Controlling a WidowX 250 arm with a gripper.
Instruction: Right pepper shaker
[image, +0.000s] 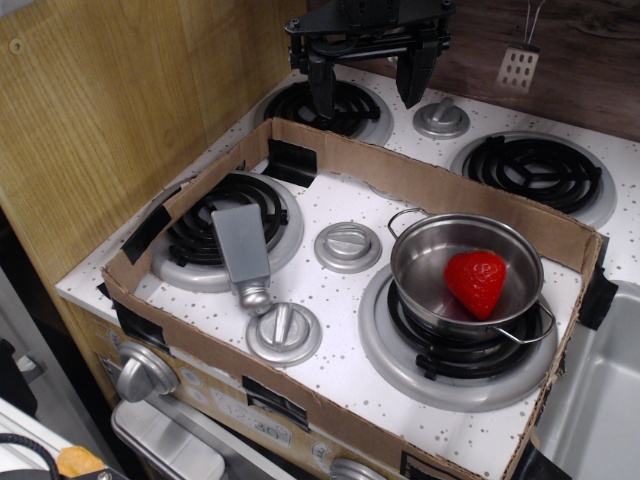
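The pepper shaker (243, 252) is a gray tapered body with a silver dome cap. It lies on its side across the front left burner (226, 228), cap pointing toward the front edge, next to a round silver knob (284, 333). My gripper (366, 88) hangs open and empty at the back of the stove, above the rear left burner (330, 106), well behind and apart from the shaker.
A low cardboard wall (430, 185) rings the front half of the toy stove. A steel pot (466, 272) holding a red strawberry (476, 281) sits on the front right burner. Silver knobs (348, 246) stand mid-stove and at the back (441, 118). A wooden panel (110, 110) stands at left.
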